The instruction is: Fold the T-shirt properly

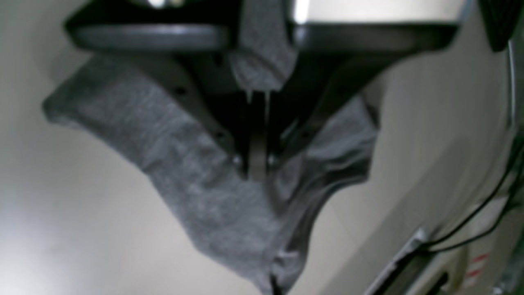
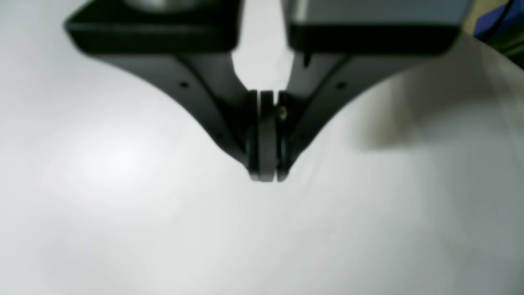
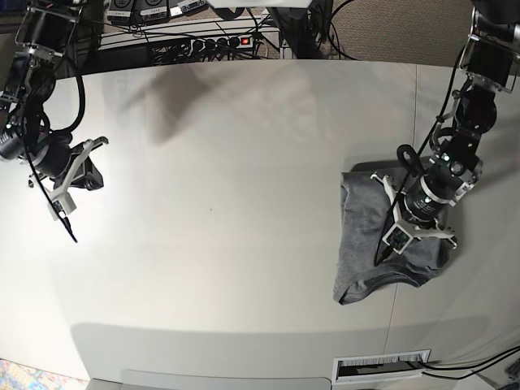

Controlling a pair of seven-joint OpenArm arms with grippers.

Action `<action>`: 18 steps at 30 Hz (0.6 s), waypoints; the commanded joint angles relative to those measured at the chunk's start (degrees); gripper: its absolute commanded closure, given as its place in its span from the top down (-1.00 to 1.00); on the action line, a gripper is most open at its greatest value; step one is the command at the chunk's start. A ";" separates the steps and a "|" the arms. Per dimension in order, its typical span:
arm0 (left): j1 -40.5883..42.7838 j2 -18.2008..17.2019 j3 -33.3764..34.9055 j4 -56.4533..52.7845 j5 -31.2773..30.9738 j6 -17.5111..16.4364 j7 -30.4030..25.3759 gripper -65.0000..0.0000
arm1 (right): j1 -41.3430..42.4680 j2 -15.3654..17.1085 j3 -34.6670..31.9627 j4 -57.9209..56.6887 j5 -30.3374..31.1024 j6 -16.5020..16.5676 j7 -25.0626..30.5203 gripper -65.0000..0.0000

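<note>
We note the left gripper [image 1: 258, 164] shut and empty above the shirt [image 3: 366, 236], which lies fairly flat on the right part of the table, while the right gripper [image 2: 266, 172], pressed together and empty, hangs well apart across the table.

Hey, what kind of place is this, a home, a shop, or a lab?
Most likely a robotics lab or test bench, not a home: two robot arms flank a plain white table, a power strip with tangled cables sits behind it, and the only garment is a grey T-shirt.
</note>
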 commanded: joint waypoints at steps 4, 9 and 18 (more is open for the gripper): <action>7.67 -1.05 -3.06 7.08 -0.13 0.50 -0.22 -1.00 | -5.35 0.98 4.35 4.96 0.70 0.02 3.72 -1.00; 20.02 -1.03 -10.38 16.15 -1.99 0.55 -0.24 -1.00 | -11.45 0.87 7.74 10.56 0.70 -0.04 4.44 -1.00; 42.97 1.66 -26.80 27.47 -8.52 0.46 -0.28 -1.00 | -21.77 0.72 7.89 12.17 0.68 -0.04 8.07 -1.00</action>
